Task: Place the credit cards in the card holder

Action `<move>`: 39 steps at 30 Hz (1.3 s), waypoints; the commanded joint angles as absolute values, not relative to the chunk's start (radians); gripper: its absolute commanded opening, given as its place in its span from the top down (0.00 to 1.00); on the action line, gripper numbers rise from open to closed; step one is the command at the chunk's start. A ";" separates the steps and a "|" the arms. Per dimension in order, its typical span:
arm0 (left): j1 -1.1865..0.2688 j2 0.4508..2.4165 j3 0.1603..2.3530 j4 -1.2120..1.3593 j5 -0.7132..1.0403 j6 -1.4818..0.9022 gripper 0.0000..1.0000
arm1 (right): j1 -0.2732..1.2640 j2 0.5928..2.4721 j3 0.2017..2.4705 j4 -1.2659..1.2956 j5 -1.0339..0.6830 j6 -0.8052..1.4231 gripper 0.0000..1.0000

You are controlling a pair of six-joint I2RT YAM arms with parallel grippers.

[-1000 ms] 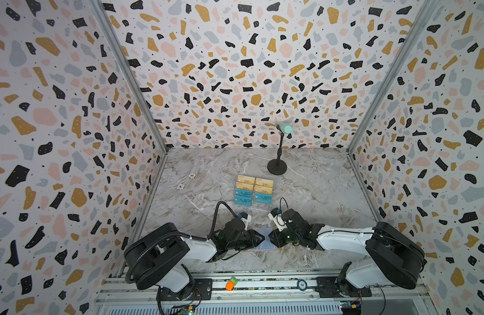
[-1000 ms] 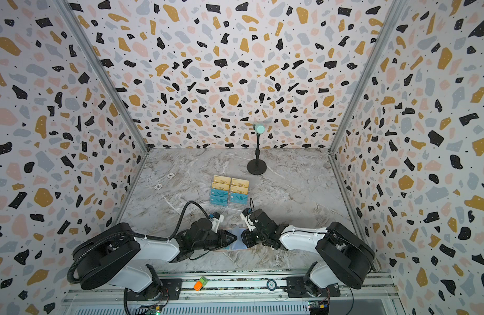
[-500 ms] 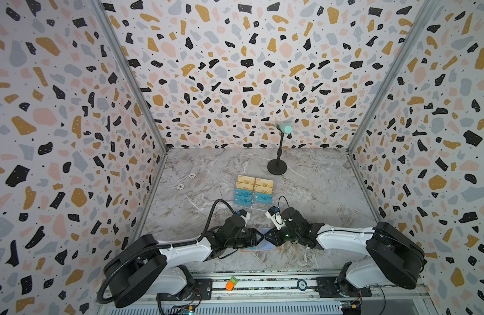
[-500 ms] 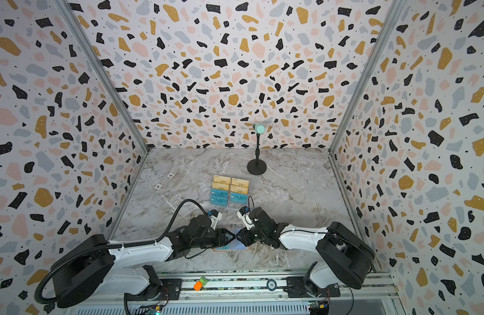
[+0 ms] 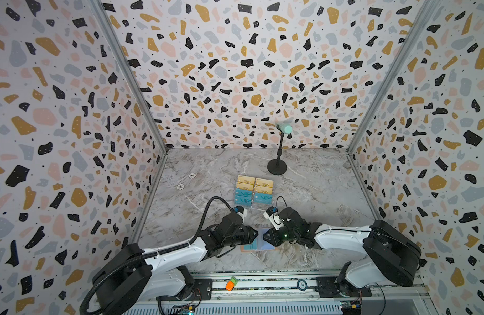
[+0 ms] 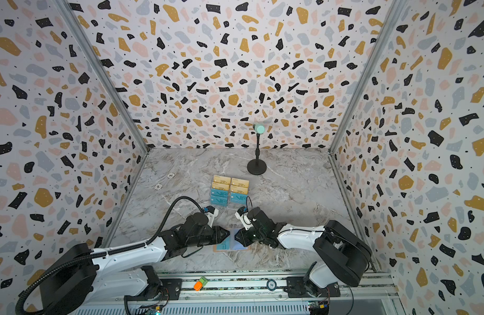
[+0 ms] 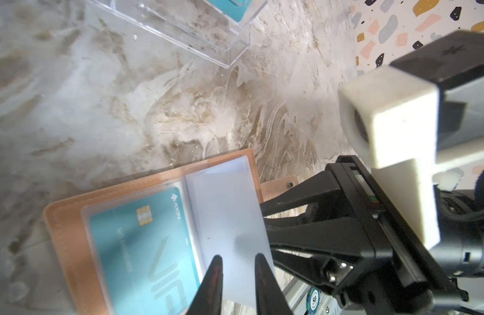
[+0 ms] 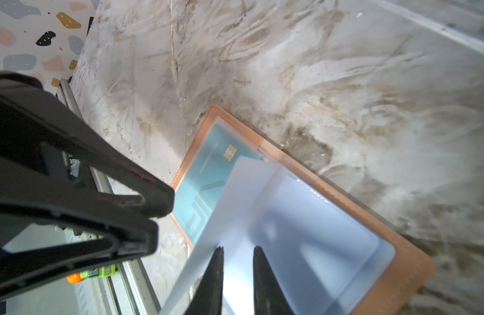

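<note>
The salmon card holder (image 5: pixel 258 243) (image 6: pixel 231 243) lies open at the table's front middle, between my two grippers. One teal VIP card (image 7: pixel 142 245) (image 8: pixel 208 174) sits in its left sleeve. A clear sleeve page (image 8: pixel 224 212) stands lifted over the right half. My left gripper (image 5: pixel 255 236) (image 7: pixel 236 259) hovers over that page, jaws a narrow gap apart, nothing between them. My right gripper (image 5: pixel 265 236) (image 8: pixel 236 249) reaches in from the other side, also narrowly open, its left finger against the lifted page. More credit cards (image 5: pixel 254 191) (image 6: pixel 229 191), gold and teal, fill the clear rack behind.
The clear acrylic rack (image 7: pixel 208 41) stands just behind the holder. A black stand with a mint head (image 5: pixel 277 163) is at the back. Two small white rings (image 5: pixel 180 186) lie at the left. The front rail carries an orange-green piece (image 5: pixel 230 283) and a chip (image 5: pixel 302 285).
The left gripper has risen a little; its jaws narrowed. The right gripper has barely moved.
</note>
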State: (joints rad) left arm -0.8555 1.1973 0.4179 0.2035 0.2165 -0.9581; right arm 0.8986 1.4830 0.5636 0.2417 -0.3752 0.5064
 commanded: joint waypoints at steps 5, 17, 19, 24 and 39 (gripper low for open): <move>-0.747 1.149 0.317 0.366 0.224 -1.070 0.86 | 0.933 1.513 0.613 0.295 -0.404 0.505 0.82; -0.716 0.998 0.405 0.006 0.084 -0.960 0.83 | 0.978 1.639 0.688 0.321 -0.424 0.523 0.87; -0.716 1.003 0.402 0.008 0.100 -0.956 0.83 | 0.983 1.654 0.692 0.325 -0.420 0.528 0.87; -0.716 1.004 0.384 0.015 0.107 -0.956 0.82 | 0.982 1.669 0.696 0.328 -0.412 0.536 0.87; -0.502 0.971 0.405 -0.025 0.115 -0.921 0.57 | 0.924 1.639 1.017 -0.046 -0.321 0.298 0.81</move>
State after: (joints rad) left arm -0.5606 0.9680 0.3733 -0.0227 0.0757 -0.9577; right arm 0.9524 1.6558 0.9157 0.1009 -0.3672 0.4065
